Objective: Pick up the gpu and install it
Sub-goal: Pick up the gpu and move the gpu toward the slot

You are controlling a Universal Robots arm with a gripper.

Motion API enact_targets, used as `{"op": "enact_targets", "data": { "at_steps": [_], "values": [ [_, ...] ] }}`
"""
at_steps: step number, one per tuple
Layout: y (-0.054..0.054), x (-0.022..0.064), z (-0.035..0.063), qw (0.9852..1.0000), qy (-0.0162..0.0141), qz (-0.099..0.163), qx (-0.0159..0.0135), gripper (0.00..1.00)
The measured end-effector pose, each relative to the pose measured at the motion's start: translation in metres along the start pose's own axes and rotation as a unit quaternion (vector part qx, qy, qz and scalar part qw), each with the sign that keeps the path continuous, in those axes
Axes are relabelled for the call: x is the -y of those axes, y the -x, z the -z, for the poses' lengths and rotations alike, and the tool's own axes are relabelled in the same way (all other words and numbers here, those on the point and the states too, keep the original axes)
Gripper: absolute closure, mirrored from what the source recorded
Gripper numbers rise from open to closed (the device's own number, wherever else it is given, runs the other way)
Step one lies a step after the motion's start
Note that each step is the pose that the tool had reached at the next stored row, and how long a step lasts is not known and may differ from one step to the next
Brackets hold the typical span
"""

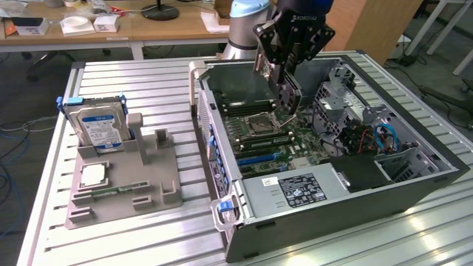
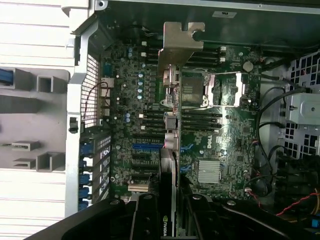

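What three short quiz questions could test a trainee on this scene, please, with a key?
1. True or false: the black gripper is shut on the thin dark gpu card with a silver bracket.
2. Where does the blue-labelled hard drive stand? A in the open computer case; B in the grey plastic holder; C in the gripper.
3. Is the gpu seated in a slot of the green motherboard?
Key: 1 true; 2 B; 3 no, it hangs above the board.
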State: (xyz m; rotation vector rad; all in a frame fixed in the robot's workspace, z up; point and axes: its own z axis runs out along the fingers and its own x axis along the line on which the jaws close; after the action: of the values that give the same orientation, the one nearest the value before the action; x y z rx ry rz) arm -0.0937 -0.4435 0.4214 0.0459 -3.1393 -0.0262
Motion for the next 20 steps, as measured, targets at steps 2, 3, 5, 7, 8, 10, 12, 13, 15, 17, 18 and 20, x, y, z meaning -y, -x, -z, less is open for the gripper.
{"op": "enact_targets", "data": {
  "at_steps": [2,3,5,7,8,10,12,13,15,17,18,20],
  "values": [
    [0.002,0.0001,0.0000,1.0000,0.0000,0.000,-0.0001,0.74],
    [0.003,0.0001,0.0000,1.0000,0.0000,0.000,-0.0001,0.74],
    [0.004,0.0002,0.0000,1.0000,0.0000,0.000,-0.0002,0.74],
    [0.006,0.0003,0.0000,1.0000,0.0000,0.000,-0.0002,0.74],
    [0.007,0.0004,0.0000,1.0000,0.0000,0.000,-0.0002,0.74],
    [0.008,0.0004,0.0000,1.0000,0.0000,0.000,-0.0003,0.74],
    [0.010,0.0005,0.0000,1.0000,0.0000,0.000,-0.0003,0.74],
    [0.011,0.0006,0.0000,1.0000,0.0000,0.000,-0.0003,0.74],
    [0.012,0.0007,0.0001,1.0000,0.0000,0.000,-0.0004,0.74],
    [0.014,0.0007,0.0001,1.0000,0.0000,0.000,-0.0004,0.74],
    [0.014,0.0008,0.0001,1.0000,0.0000,0.000,-0.0005,0.74],
    [0.016,0.0009,0.0000,1.0000,0.0000,0.000,-0.0005,0.74]
  ]
}}
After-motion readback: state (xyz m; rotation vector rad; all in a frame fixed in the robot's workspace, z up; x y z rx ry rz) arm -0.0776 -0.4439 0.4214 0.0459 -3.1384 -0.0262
